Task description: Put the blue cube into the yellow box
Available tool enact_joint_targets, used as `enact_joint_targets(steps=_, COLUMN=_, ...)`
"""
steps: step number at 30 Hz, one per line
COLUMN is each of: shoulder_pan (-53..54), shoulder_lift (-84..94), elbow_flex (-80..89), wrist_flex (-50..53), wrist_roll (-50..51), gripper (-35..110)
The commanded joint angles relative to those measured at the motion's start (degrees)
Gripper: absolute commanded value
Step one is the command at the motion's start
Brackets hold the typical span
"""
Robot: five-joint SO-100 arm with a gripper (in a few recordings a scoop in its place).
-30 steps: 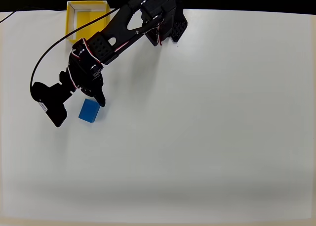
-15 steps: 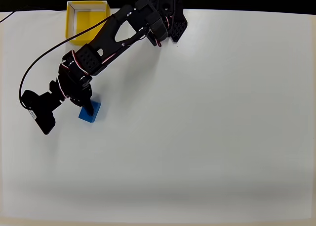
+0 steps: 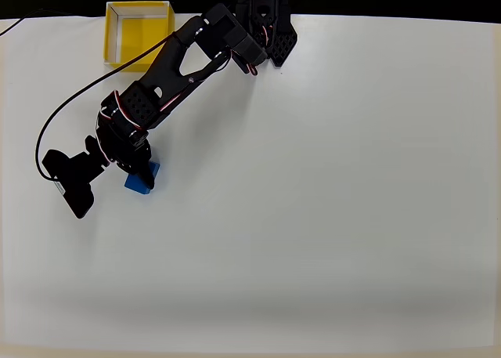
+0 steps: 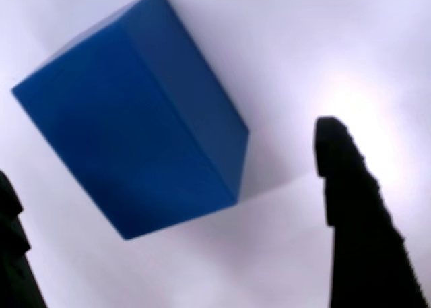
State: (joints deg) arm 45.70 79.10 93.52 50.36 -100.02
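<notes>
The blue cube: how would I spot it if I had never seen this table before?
In the overhead view, start at the white table and follow the black arm out from the top edge to the gripper at the left. The blue cube sits on the table there, between the open fingers. It is the only blue thing, far smaller than the yellow box.

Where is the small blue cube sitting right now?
In the overhead view the small matte blue cube lies on the white table at the left, well below the square yellow box. The black gripper is open around it, fingers apart on either side in the wrist view.
</notes>
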Motion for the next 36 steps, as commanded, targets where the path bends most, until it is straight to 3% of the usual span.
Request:
enact_joint_targets(steps=1, shoulder_pan=-0.8, shoulder_lift=1.6, elbow_flex=-6.2, wrist_flex=-1.1, wrist_roll=-0.7, gripper=49)
enact_joint_targets(steps=14, shoulder_pan=-1.2, shoulder_lift=-2.7, elbow_flex=-6.4, wrist_flex=-6.0, wrist_roll=0.3, gripper=48)
enact_joint_targets(steps=36, shoulder_pan=-3.4, shoulder_lift=-1.5, elbow_flex=-1.6, wrist_flex=-5.8, wrist_roll=1.8, gripper=33)
